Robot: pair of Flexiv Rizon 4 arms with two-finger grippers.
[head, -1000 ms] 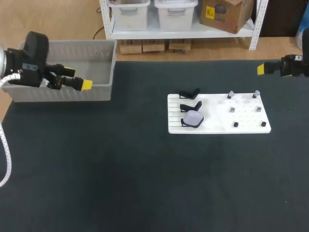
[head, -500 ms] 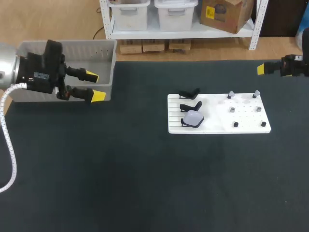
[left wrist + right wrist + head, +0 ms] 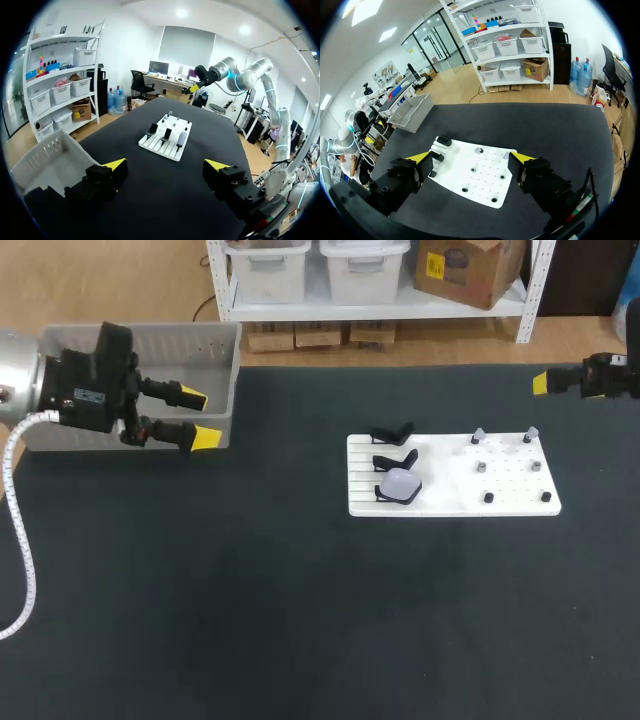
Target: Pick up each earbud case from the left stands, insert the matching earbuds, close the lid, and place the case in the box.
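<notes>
The white board [image 3: 500, 502] lies on the dark surface [image 3: 300, 620], a little right of its middle. On the board's left part stand three black stands [image 3: 392, 433] in a row; the nearest one carries the pale earbud case [image 3: 401, 483]. On the board's right part, small pegs [image 3: 480, 466] stand in rows.

Well left of the board, at the far edge of the surface, stands the grey box [image 3: 215, 360]. The left arm [image 3: 70, 390] hides most of its inside. The left end effector [image 3: 198, 418] hangs at the box's corner nearest the board, with its fingers apart and nothing between them. The right end effector [image 3: 470, 157] hangs beyond the board's far right corner, near the far edge of the surface, with its fingers apart too.

A broad stretch of dark surface separates the box from the board. A broader one lies between the board and the near edge.
</notes>
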